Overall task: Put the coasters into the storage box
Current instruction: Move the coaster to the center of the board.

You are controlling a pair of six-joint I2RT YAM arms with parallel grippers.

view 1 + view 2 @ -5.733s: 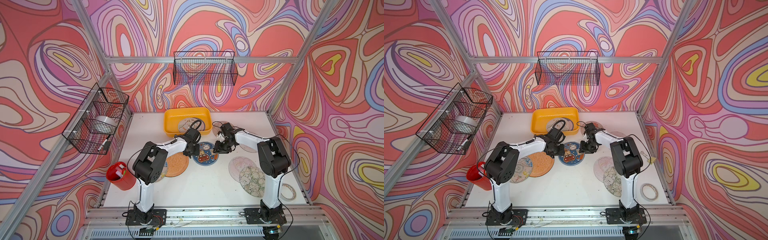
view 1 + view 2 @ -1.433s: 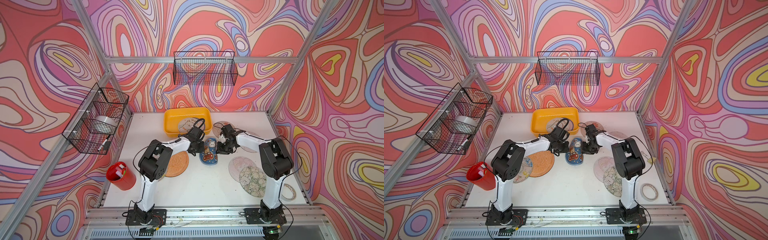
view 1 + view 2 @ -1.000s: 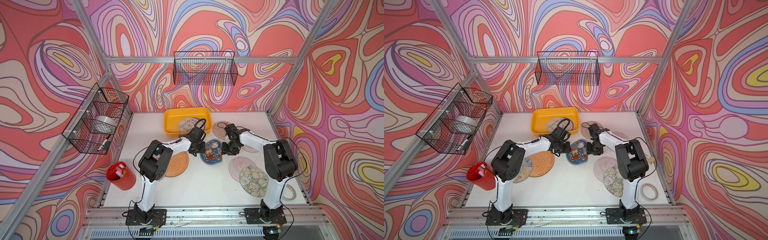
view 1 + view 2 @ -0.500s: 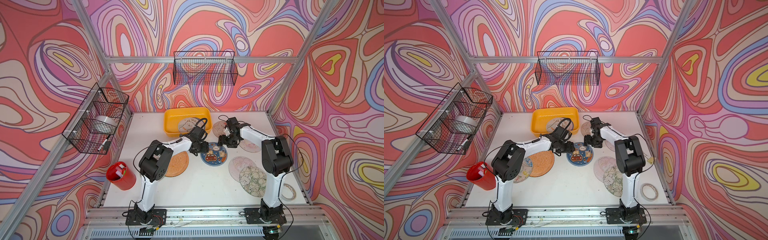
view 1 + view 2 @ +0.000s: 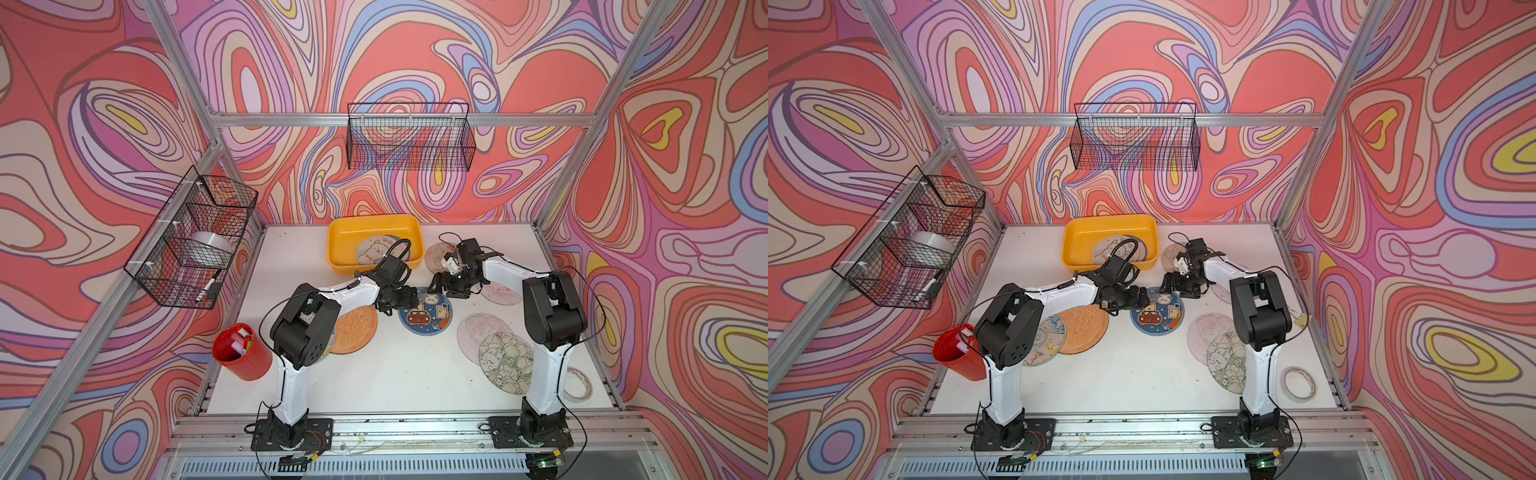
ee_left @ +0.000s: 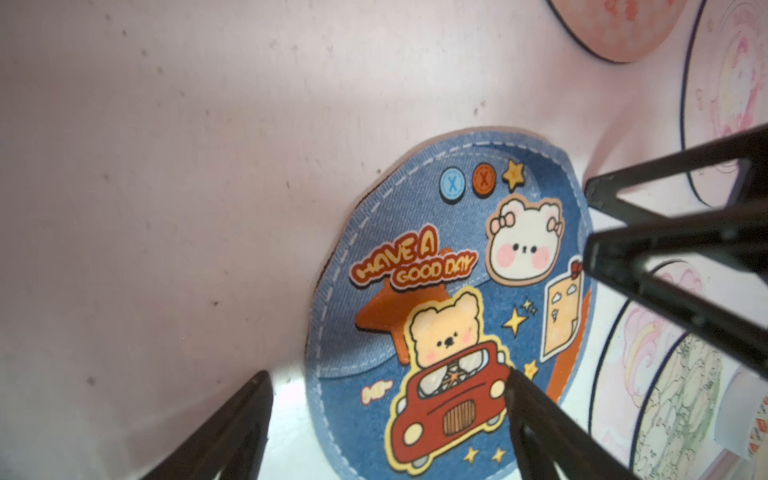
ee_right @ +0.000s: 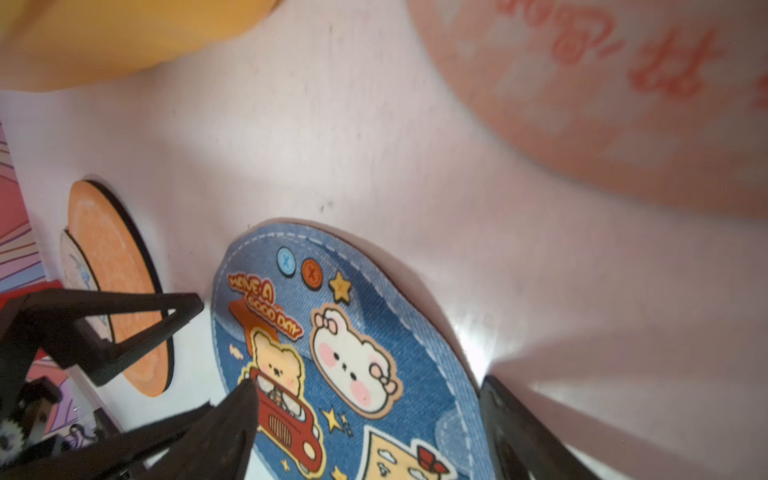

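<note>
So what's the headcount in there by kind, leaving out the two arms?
Storage box: 1
Coasters: 9 visible, 7 on the table, 2 in the box
Black wire baskets: 2
Red pot: 1
Tape rolls: 2, 1 on the table, 1 in a basket
Total: 15, not counting small bits inside the pot and basket.

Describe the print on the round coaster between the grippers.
Blue denim-look coaster: cartoon bears, red car, "Have a good day". Clearest in left wrist view.
</note>
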